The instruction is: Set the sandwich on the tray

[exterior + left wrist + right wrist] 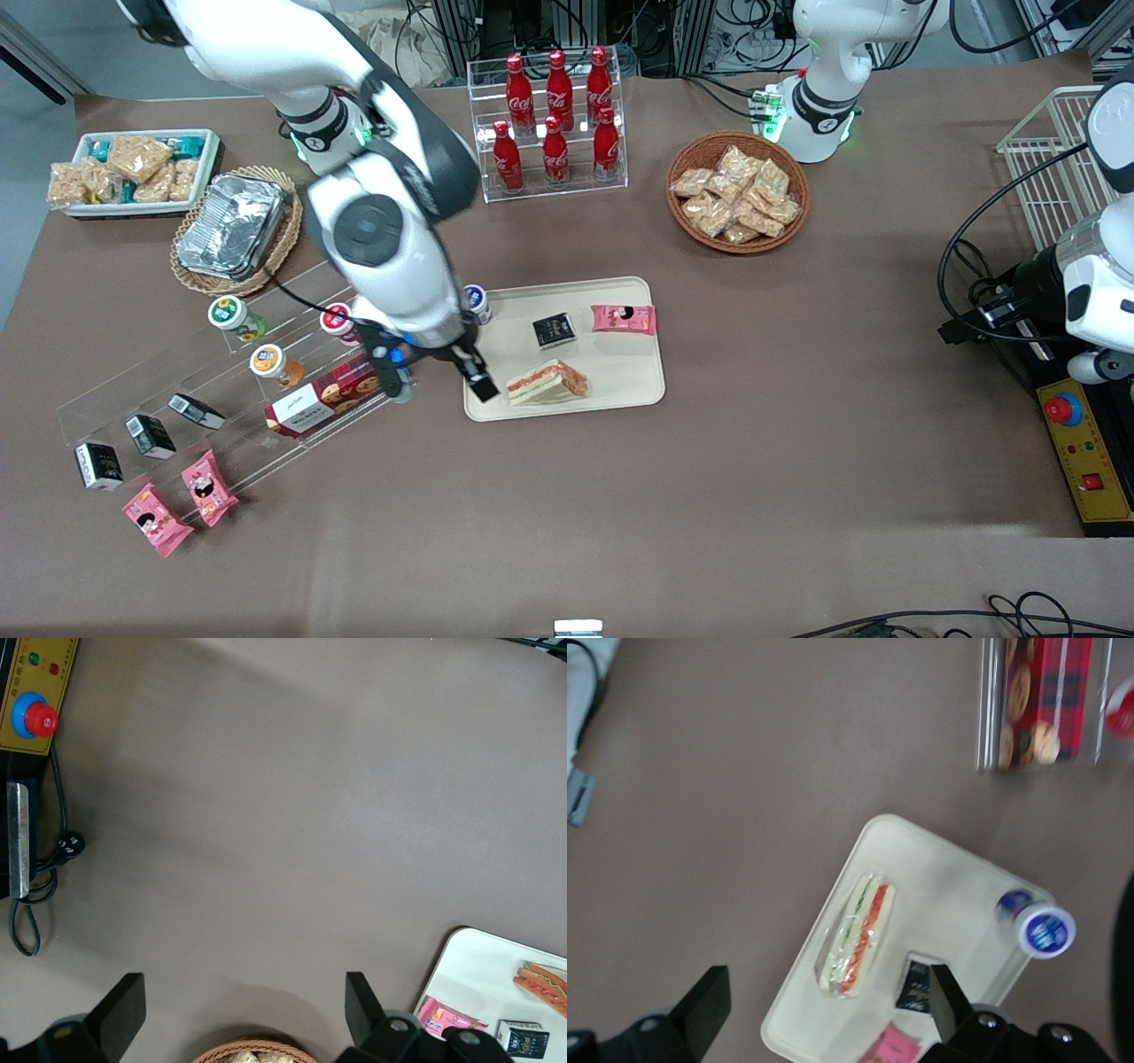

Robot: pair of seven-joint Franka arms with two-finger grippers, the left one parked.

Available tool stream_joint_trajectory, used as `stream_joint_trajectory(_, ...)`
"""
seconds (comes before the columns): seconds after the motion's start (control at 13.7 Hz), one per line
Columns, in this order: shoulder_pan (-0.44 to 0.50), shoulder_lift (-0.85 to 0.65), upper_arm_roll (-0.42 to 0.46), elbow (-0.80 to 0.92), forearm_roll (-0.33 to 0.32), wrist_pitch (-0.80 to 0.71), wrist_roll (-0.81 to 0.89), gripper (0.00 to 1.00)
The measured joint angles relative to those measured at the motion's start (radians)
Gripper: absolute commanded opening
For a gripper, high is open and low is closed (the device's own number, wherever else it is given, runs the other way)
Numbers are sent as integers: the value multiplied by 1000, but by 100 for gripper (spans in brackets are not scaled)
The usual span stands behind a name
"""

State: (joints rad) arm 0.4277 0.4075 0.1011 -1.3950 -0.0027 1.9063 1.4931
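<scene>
Sandwich (547, 384) lying flat on the cream tray (620, 372), near the tray edge closest to the front camera, wrapped in clear plastic with the red-orange filling edge showing. On the same tray, farther from the front camera, a small black packet (554, 330) and a pink snack packet (624, 319), both apart from the sandwich. Gripper (443, 377) open and holding nothing, hanging above the tray's end toward the working arm, high above the sandwich and not touching it; brown tabletop (797, 443) under all.
</scene>
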Motion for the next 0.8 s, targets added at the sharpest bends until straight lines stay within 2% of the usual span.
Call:
stream_joint_trajectory(0.36, -142, -152, -2, -35, 4, -146, -565, 100)
stream_joint_trajectory(0.66, -261, -236, -9, -132, 3, -155, -971, 100)
stream_joint_trajectory(0.8, -330, -256, -12, -144, 3, -156, -1097, 100)
